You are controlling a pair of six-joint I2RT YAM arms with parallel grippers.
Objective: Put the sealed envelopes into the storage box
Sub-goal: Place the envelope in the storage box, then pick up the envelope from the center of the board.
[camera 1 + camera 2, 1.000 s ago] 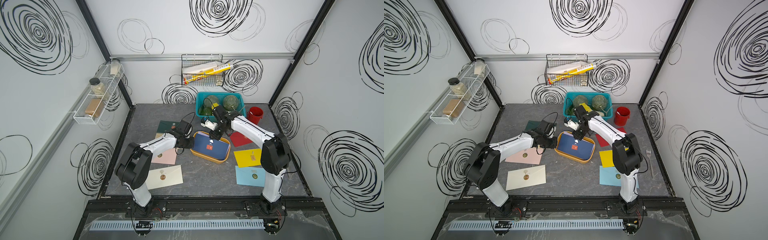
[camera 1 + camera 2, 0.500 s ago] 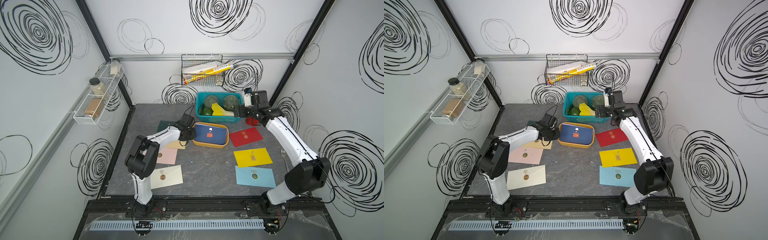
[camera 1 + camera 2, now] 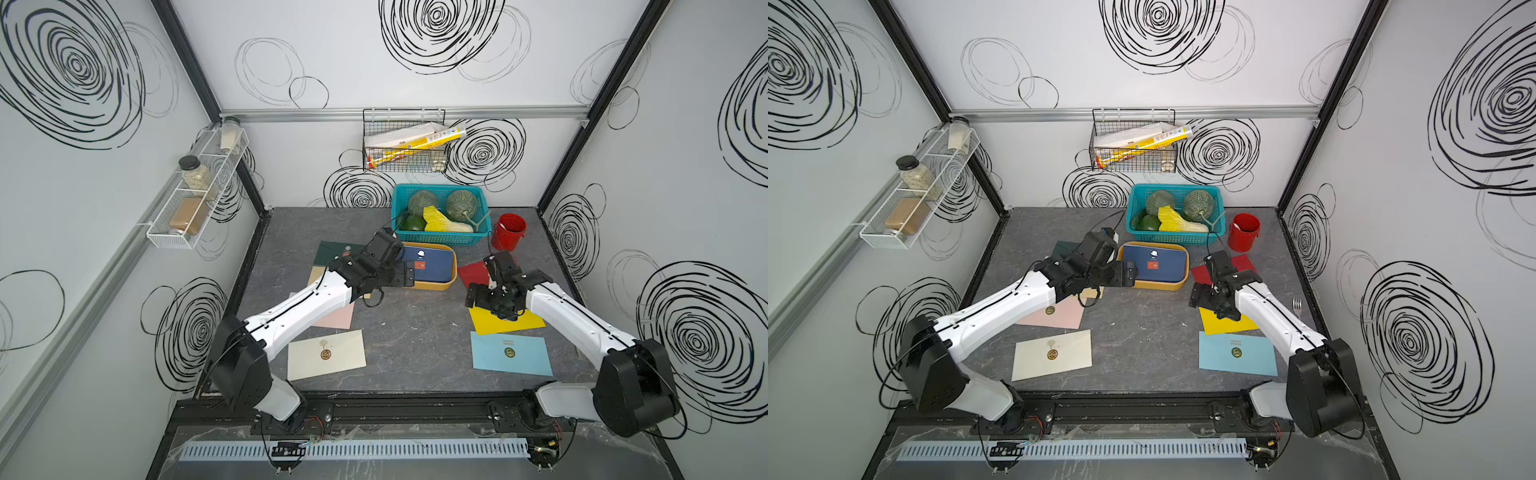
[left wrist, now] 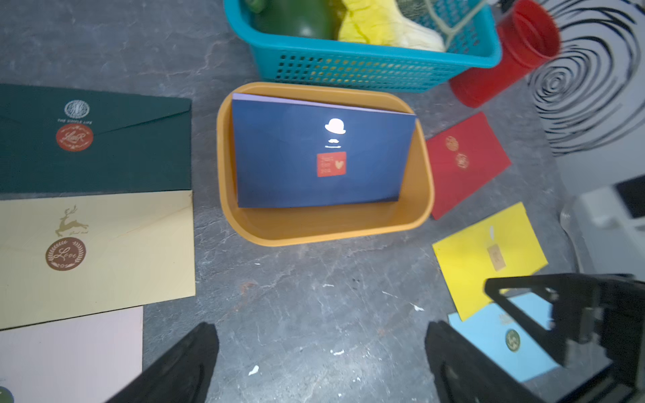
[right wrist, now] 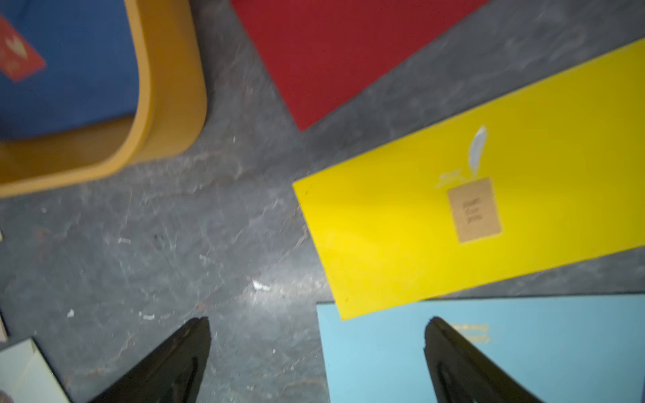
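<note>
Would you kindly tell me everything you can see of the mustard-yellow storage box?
The storage box is a shallow mustard-yellow tub, seemingly smooth plastic, rectangular with rounded corners. It stands upright and open on the grey table, just on the robot's side of the teal basket; contact there is unclear. Inside, a navy envelope lies slanted over a lilac one whose edge peeks out. The red envelope lies close beside one short wall.
</note>
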